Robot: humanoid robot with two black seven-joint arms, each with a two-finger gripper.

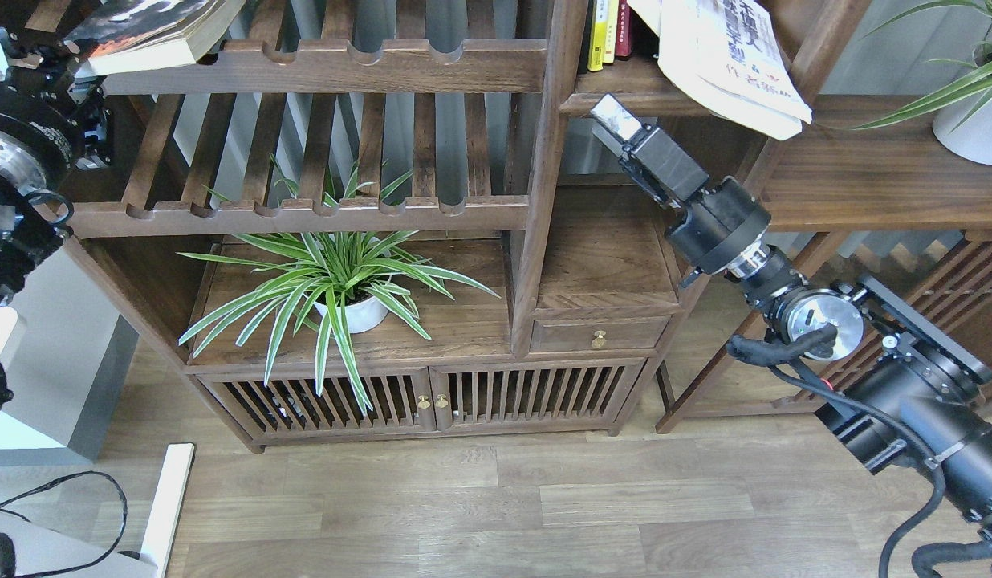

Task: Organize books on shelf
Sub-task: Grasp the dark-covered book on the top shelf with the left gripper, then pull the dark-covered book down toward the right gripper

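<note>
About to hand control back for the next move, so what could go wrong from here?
1. The white book with blue characters overhangs the cubby shelf edge, tilted; a nudge could tip it off.
2. The right gripper sits just below that shelf; rising straight may strike the board.
3. The dark-covered book at the left gripper juts over the slatted rack and could snag its notches.

Two large paperbacks (147,32) (729,60); three slim spines (609,32); two potted plants (335,281) (973,96); two grippers (612,120) (30,56)

White book (725,60) tilted off shelf (624,96) edge, right tool (616,120) just below — dark-covered book (147,32) top left
</note>
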